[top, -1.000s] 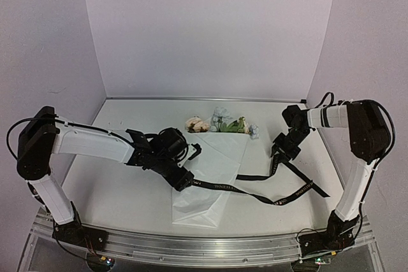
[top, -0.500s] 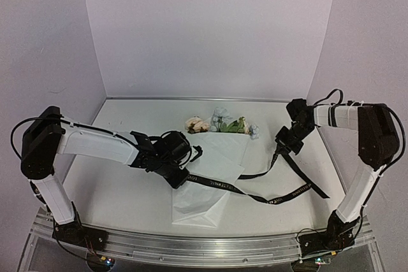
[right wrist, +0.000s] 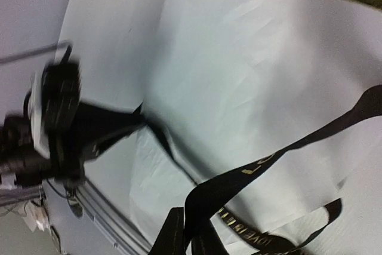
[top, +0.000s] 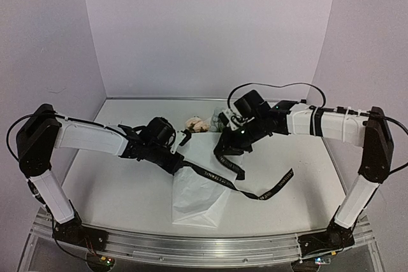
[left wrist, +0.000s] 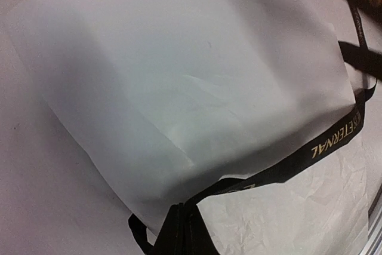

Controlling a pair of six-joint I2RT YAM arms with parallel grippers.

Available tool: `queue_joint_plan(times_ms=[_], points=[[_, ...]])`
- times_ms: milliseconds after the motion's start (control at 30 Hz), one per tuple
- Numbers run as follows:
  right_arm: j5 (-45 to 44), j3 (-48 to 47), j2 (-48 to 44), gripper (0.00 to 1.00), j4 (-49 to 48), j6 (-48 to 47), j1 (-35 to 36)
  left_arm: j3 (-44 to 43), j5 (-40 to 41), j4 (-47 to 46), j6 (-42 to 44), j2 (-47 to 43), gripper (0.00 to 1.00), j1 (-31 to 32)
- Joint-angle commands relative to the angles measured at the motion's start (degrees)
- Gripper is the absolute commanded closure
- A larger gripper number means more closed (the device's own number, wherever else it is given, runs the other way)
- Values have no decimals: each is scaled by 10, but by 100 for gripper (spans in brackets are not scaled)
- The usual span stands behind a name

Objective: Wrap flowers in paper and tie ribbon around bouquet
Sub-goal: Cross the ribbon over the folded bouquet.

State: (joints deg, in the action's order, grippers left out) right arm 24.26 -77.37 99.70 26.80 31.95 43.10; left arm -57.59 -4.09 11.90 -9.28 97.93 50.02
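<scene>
found the left gripper clenched on the ribbon, pinching it just at the left edge of the paper, low over the table. found the right gripper likewise closed on the ribbon, going by the right wrist view, holding another stretch raised above the upper part of the bouquet. traced the black band from the left pinch across the front of the white wrap to a slack stretch lying on the table at the right side. judged this two-point hold as a means of keeping the band drawn over the wrap, ready for crossing one end over the other. located the flowers at the far, open end of the wrap, lying flat, partly hidden behind the right arm; made out only the peach blooms clearly. noted the paper already folded over the lower part of the bunch and crumpled at the near end. judged wrapping done and tying under way, with no knot visible. could not confirm any run of ribbon beneath the bouquet. flagged a risk: thin paper and a light bunch, likely to shift or crumple under a hard pull on either end
</scene>
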Motion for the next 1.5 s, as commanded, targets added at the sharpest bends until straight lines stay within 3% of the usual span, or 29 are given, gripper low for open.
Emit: queue_joint_plan(times_ms=[0,133,200,300,467,733,933,1133,1367,1467], points=[[38,44,-14,78,59,-65,24,2,-82,-46,-20,-16,100,-27],[-7,75,-40,45,109,-84,23,-4,-89,-42,-18,-13,100,-28],[-51,62,-48,35,138,-87,22,-3,-92,-43,-18,-15,100,-28],[-101,-4,-22,30,208,-67,15,-1,-93,-43,-16,-16,100,-28],[-150,-91,51,28,213,39,-2,5,-95,-44,-14,-18,100,-28],[-194,-165,153,33,218,195,-15,9,-101,-46,-8,-20,100,-28],[-212,-178,186,36,218,229,-21,8,-106,-48,-7,-22,100,-28],[-218,-171,189,57,216,234,-27,8,-106,-46,-4,-22,100,-28],[-198,-155,173,96,208,220,-40,6,-106,-45,0,-22,100,-28],[-194,-146,152,100,207,198,-43,3,-107,-45,0,-21,100,-28]])
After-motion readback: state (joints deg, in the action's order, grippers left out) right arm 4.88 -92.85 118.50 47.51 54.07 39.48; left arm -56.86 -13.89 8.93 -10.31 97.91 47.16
